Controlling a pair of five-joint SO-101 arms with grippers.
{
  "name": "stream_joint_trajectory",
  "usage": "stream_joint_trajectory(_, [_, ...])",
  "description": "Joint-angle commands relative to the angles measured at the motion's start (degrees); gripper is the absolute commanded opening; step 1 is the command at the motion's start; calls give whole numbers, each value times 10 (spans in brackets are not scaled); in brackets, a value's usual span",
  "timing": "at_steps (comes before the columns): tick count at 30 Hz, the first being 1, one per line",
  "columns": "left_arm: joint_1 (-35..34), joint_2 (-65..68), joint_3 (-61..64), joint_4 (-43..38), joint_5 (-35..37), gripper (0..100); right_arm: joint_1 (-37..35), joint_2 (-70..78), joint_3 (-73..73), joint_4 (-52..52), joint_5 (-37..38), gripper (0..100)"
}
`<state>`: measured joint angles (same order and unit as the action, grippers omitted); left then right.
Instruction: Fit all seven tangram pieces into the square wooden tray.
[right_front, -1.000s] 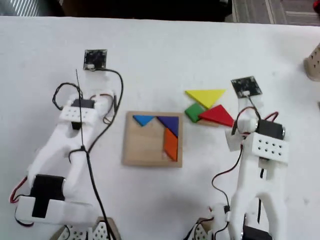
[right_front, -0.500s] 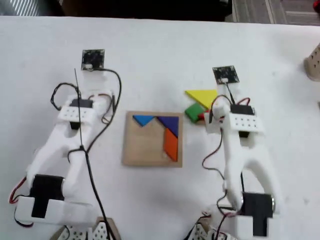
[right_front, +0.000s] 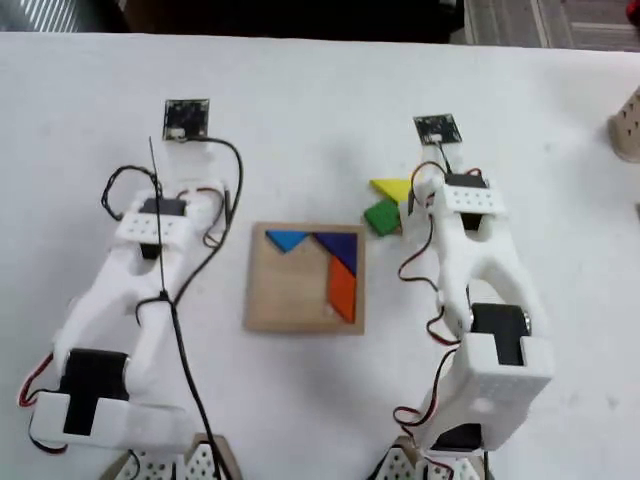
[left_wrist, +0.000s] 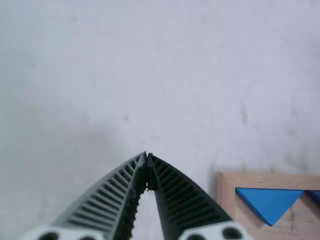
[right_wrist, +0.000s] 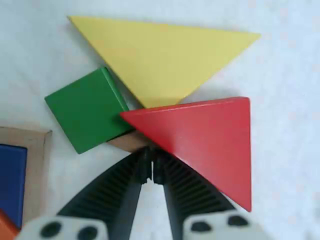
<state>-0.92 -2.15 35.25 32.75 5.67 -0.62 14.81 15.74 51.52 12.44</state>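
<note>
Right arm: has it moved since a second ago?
Yes. The right arm has swung forward and sideways toward the tray. It now covers the red triangle beside the green square.

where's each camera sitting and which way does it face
High view: fixed above the table, looking down on the tray, left arm and right arm.
Left wrist view: on the left arm, looking past its shut left gripper at the blue triangle.
Right wrist view: on the right arm, looking past its shut right gripper at the green square.
Shared: high and left wrist views show the tray.
</note>
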Motion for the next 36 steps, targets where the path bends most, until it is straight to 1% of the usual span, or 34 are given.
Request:
stream_joint_trajectory(1, [-3, -7, -6, -13, -5, 24, 6, -6, -30, -12, -4, 18])
stream_joint_trajectory(4, [-3, -7, -3, -29, -5, 24, 6, 0, -39, -30, -4, 18])
stream_joint_trajectory(10, [-4, -7, -3, -29, -5, 24, 6, 5, -41, -75, -2, 18])
stream_joint_trajectory(14, [-4, -7, -3, -28, -5, 24, 11, 38, -59, -79, 1, 18])
stream_joint_trajectory(18, [-5, -7, -3, -28, -5, 24, 22, 73, -100, -48, 1, 18])
stream_joint_trajectory(21, [-5, -7, -3, -28, -5, 24, 24, 85, -126, 1, 2, 18])
stream_joint_trajectory(24, [-5, -7, -3, -28, -5, 24, 24, 86, -132, 52, 9, 18])
stream_joint_trajectory(26, [-5, -7, -3, -29, -5, 24, 22, 86, -132, 73, 25, 18])
stream_joint_trajectory(29, [-5, 0, -3, -32, -5, 24, 21, 83, -132, 91, 27, 18])
stream_joint_trajectory(32, [-5, 13, -9, -33, -5, 24, 19, 65, -108, 102, 29, 18])
stream_joint_trajectory(36, [-5, 13, -9, -33, -5, 24, 3, -1, -24, 89, 30, 18])
